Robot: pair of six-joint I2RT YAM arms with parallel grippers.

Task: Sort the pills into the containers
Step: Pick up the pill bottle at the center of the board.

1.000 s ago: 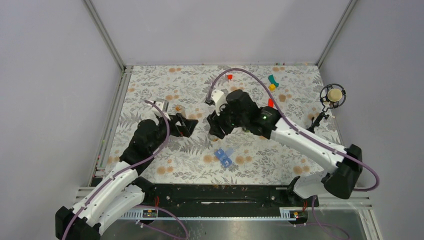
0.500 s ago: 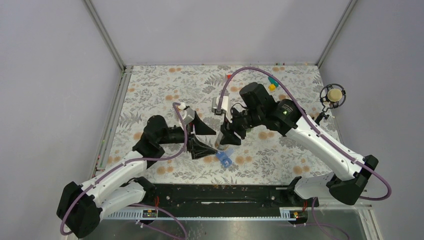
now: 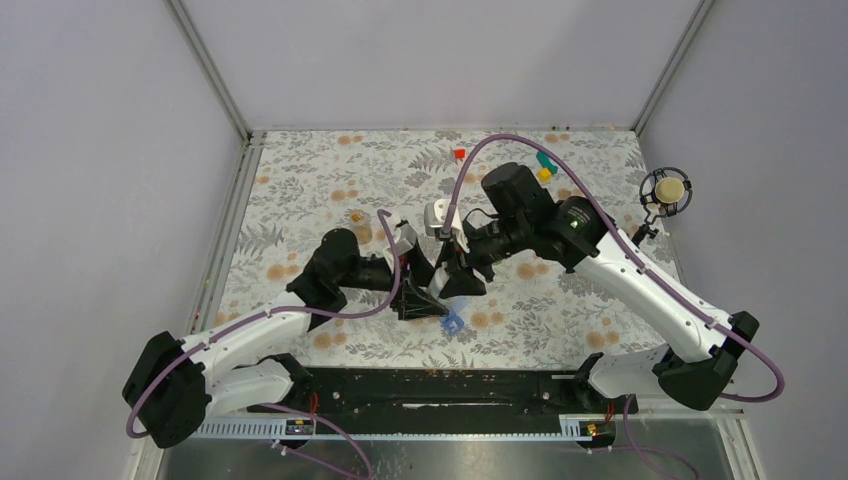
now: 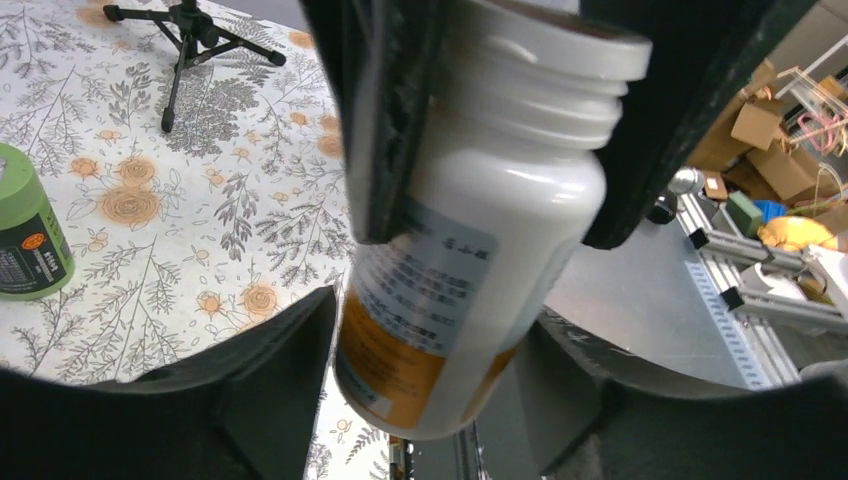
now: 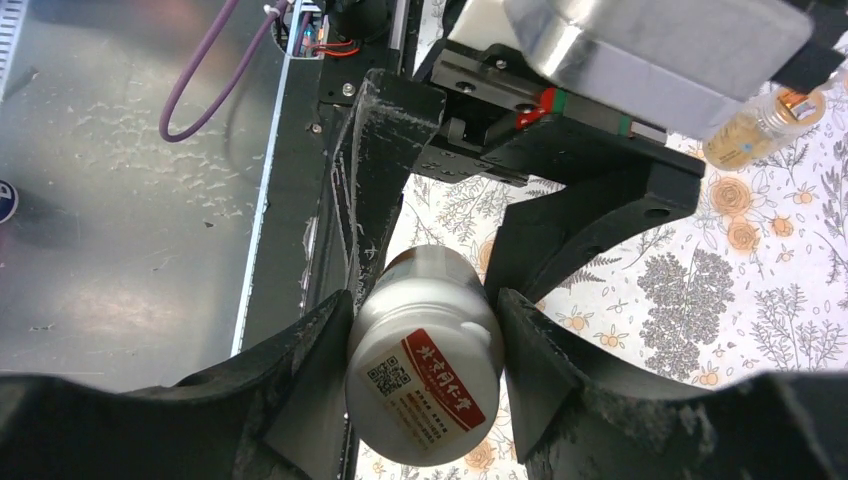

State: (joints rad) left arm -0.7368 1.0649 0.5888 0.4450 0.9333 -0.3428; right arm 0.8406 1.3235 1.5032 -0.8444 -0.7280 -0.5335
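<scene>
1. The table (image 3: 300,190) wears a pale cloth printed with grey leaves and orange flowers. Plain grey walls (image 3: 420,60) close three sides, with slanting metal posts (image 3: 205,65) at the far corners.
2. At the near edge a black rail (image 3: 440,385) carries both arm bases, and a scuffed metal plate (image 3: 450,462) lies in front of it.
3. From above, a red block (image 3: 459,154) and a teal-and-yellow block (image 3: 544,166) lie near the far edge, well apart from the grippers. A small tripod (image 3: 662,192) stands by the right edge.
4. The pill box (image 3: 452,322) lies on the cloth towards the near side, about mid-width. It is just beside the two grippers and partly hidden by them. Neither wrist view shows it.
5. From above, the left gripper (image 3: 415,295) and right gripper (image 3: 457,278) meet tip to tip, and what sits between them is partly hidden.
6. The wrist views show it: a tilted white bottle (image 4: 480,200) with an orange-and-white label.
7. The right gripper is clamped on the bottle, with both fingers pressed to its sides in its own view.
8. The left gripper's jaws stand apart around the bottle's other end. The right wrist view shows a strip of cloth between one finger and the bottle.
9. Only the left wrist view shows a green tub (image 4: 25,235) on the cloth and, past the table edge, cardboard boxes (image 4: 760,130).
10. The right wrist view and the top view show a small amber vial (image 5: 765,120) beside the left wrist's housing.
</scene>
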